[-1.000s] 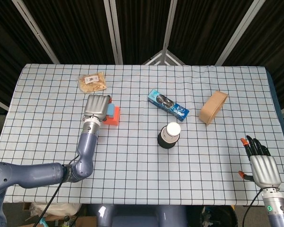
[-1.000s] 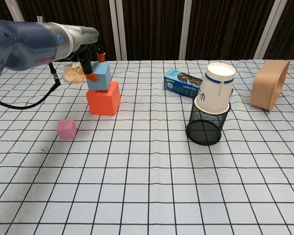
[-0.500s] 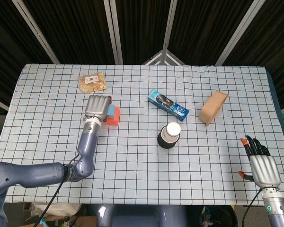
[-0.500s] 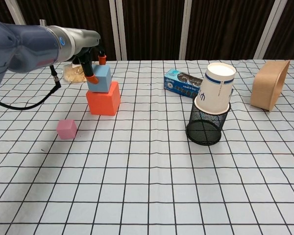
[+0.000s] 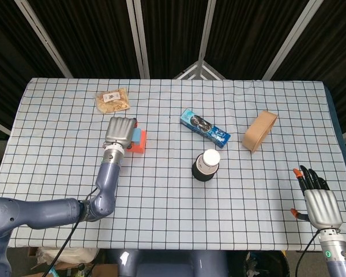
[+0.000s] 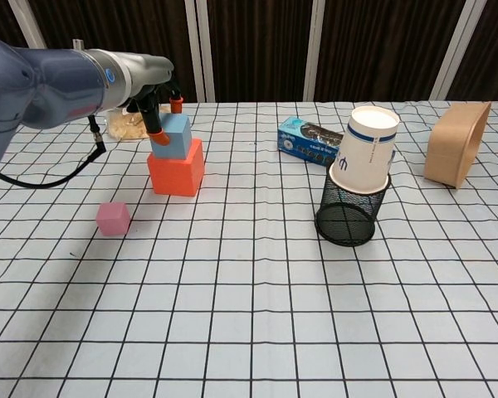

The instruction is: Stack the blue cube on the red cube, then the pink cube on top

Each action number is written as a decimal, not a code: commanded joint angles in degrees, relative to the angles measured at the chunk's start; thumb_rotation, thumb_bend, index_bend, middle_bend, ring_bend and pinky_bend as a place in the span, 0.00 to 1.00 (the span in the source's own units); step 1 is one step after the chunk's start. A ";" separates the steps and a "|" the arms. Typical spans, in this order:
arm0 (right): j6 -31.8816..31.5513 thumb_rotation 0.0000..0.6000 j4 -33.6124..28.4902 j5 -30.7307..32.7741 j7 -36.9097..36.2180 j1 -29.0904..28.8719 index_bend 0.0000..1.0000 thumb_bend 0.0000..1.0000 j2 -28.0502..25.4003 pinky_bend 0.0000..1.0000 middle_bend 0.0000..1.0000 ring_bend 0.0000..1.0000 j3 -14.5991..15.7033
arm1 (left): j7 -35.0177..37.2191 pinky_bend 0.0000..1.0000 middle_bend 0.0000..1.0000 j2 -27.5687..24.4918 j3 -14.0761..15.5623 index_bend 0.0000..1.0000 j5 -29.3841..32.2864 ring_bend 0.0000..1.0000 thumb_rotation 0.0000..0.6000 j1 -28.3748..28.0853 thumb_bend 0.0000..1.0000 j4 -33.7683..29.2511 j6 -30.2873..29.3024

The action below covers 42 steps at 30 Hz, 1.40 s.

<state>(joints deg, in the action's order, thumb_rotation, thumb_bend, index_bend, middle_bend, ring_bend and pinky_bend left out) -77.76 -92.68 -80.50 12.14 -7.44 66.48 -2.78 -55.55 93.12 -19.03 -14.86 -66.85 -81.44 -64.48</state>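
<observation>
In the chest view the blue cube (image 6: 173,138) sits on top of the red cube (image 6: 176,169), toward its left side. My left hand (image 6: 153,93) reaches over to it from the left, and its orange fingertips (image 6: 158,134) still pinch the blue cube's sides. From the head view the left hand (image 5: 120,131) covers most of the stack; only slivers of the blue cube (image 5: 139,137) and the red cube (image 5: 138,148) show. The pink cube (image 6: 114,218) lies on the cloth in front and to the left of the stack, hidden in the head view. My right hand (image 5: 318,200) hangs open at the front right corner, holding nothing.
A paper cup (image 6: 366,149) leans in a black mesh holder (image 6: 347,217) at mid-table. Behind it lies a blue biscuit packet (image 6: 309,138). A tan container (image 6: 455,153) stands at the far right, and a snack bag (image 5: 112,100) lies behind the stack.
The left hand has lowered the blue cube slightly and shifted it right, so it now sits flat on the red cube. The right hand has not moved.
</observation>
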 commanded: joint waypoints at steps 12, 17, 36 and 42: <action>0.16 1.00 -0.01 0.00 0.11 -0.07 0.00 0.11 0.03 0.17 0.00 0.00 0.08 | -0.36 0.85 0.95 0.14 0.11 0.43 -0.17 0.82 1.00 0.05 0.32 -0.21 -0.84; 0.28 1.00 -0.04 0.12 0.33 -0.11 0.00 0.11 0.07 0.17 0.00 0.00 0.09 | -0.53 0.85 0.95 0.29 0.19 0.41 -0.06 0.82 1.00 0.03 0.32 0.03 -0.66; 0.36 1.00 -0.06 0.40 0.71 -0.18 0.00 0.11 0.21 0.17 0.00 0.00 0.05 | -1.17 0.85 0.95 0.47 0.23 0.26 -0.05 0.82 1.00 -0.11 0.32 -0.24 -0.67; 0.23 1.00 -0.11 0.35 0.73 -0.13 0.00 0.11 0.17 0.17 0.00 0.00 0.04 | -1.50 0.85 0.95 -0.22 -0.01 0.24 -0.40 0.82 1.00 -0.16 0.32 -1.73 -1.71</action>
<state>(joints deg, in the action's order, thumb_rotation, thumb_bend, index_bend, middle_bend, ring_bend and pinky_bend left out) -77.53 -92.79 -80.15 12.87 -7.58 66.65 -2.74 -56.94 93.09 -18.98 -15.18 -67.01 -82.88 -65.94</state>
